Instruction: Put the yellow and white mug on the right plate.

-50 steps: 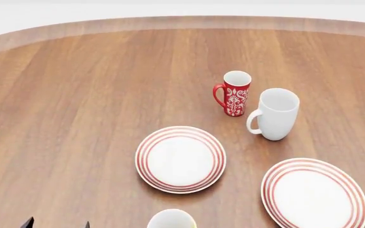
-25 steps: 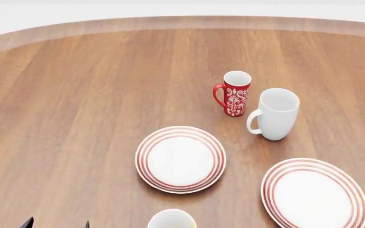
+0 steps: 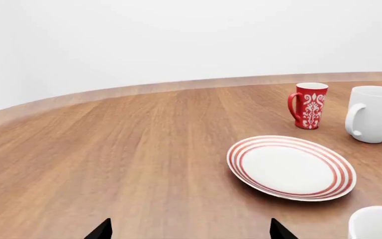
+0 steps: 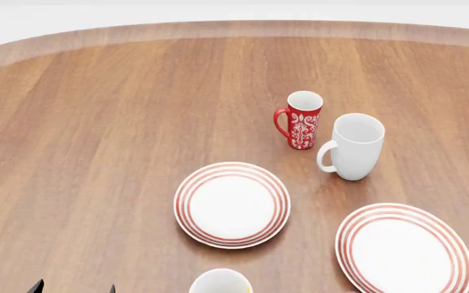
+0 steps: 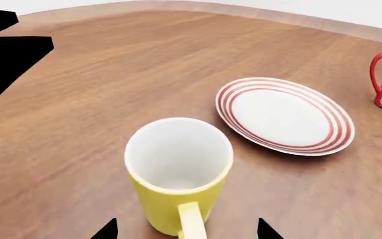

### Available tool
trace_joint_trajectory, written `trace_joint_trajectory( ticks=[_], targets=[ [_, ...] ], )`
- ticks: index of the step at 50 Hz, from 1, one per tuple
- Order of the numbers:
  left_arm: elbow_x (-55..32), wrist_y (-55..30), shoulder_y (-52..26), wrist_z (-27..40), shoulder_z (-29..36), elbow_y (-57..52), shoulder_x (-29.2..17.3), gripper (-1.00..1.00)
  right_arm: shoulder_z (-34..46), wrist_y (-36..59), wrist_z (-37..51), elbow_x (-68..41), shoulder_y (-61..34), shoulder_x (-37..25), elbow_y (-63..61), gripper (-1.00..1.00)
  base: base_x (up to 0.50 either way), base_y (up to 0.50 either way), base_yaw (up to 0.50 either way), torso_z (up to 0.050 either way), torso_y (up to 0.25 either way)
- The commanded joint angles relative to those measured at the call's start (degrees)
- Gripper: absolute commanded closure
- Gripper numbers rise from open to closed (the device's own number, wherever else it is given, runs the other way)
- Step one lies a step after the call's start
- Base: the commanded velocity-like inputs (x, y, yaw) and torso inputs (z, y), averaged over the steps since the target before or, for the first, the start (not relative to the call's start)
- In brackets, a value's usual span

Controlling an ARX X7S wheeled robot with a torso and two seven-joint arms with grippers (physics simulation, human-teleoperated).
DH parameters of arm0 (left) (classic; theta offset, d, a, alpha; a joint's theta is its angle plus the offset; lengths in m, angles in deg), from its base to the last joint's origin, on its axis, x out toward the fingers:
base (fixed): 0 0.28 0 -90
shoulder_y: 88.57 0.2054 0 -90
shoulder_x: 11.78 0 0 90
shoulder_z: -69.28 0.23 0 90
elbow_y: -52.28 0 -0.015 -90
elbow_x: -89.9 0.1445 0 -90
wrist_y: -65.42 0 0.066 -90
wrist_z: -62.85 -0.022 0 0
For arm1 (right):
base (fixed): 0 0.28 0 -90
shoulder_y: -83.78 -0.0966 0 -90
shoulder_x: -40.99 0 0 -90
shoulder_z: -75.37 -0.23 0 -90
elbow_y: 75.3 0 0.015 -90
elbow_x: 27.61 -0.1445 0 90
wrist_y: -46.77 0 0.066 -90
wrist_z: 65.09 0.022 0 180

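Observation:
The yellow and white mug (image 5: 177, 174) stands upright on the table, its yellow handle (image 5: 191, 224) turned toward my right gripper (image 5: 185, 231). That gripper is open, with its two dark fingertips on either side of the handle just short of the mug's body. In the head view only the mug's rim (image 4: 220, 282) shows at the bottom edge. The right plate (image 4: 403, 249), white with red rings, lies empty at the near right. My left gripper (image 3: 191, 231) is open and empty, low at the near left of the table (image 4: 72, 288).
The left plate (image 4: 232, 204) lies just beyond the yellow mug, also in the wrist views (image 3: 290, 167) (image 5: 285, 115). A slim red patterned mug (image 4: 303, 119) and a taller white mug (image 4: 353, 146) stand beyond both plates. My left arm (image 5: 5, 55) shows as a dark shape.

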Motion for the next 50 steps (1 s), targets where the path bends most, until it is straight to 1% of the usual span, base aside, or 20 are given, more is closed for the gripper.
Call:
trace_joint_trajectory(
  ticks=[1,15,20,21,40,46,50],
  targets=[
    [-0.25,0.16,0.02,0.19,0.33,0.14,-0.19,-1.00,1.07,-2.47,-1.40,0.78,-1.78,2.03,5.82,-1.00,0.00,0.00,0.00,0.000,0.000],
    [-0.54,0.12,-0.27,0.19,0.94,0.51,-0.35,-1.00,2.16,-5.33,-3.07,1.52,-3.50,4.20,12.92,-1.00,0.00,0.00,0.00,0.000,0.000],
    [-0.60,0.18,-0.47,0.42,0.94,0.77,-0.42,-1.00,2.28,-5.63,-3.41,1.40,-3.80,4.43,13.44,-1.00,0.00,0.00,0.00,0.000,0.000],
    [-0.67,0.17,-0.46,0.40,0.97,0.75,-0.44,-1.00,2.25,-5.62,-3.32,1.40,-3.91,4.50,13.63,1.00,0.00,0.00,0.00,0.000,0.000],
    [-1.12,0.38,-0.35,0.67,1.49,0.88,-0.72,-1.00,0.58,-6.79,-2.09,0.10,-3.71,4.32,14.88,1.00,0.00,0.00,0.00,0.000,0.000],
    [-1.33,0.53,-0.65,0.57,1.69,1.46,-0.70,-1.00,0.52,-6.15,-1.16,0.31,-3.80,3.99,13.62,1.00,0.00,0.00,0.00,0.000,0.000],
    [-1.30,0.54,-0.72,0.78,1.73,1.44,-0.80,-1.00,0.46,-4.85,-0.26,0.26,-3.54,3.27,10.05,1.00,0.00,0.00,0.00,0.000,0.000]
  ],
)
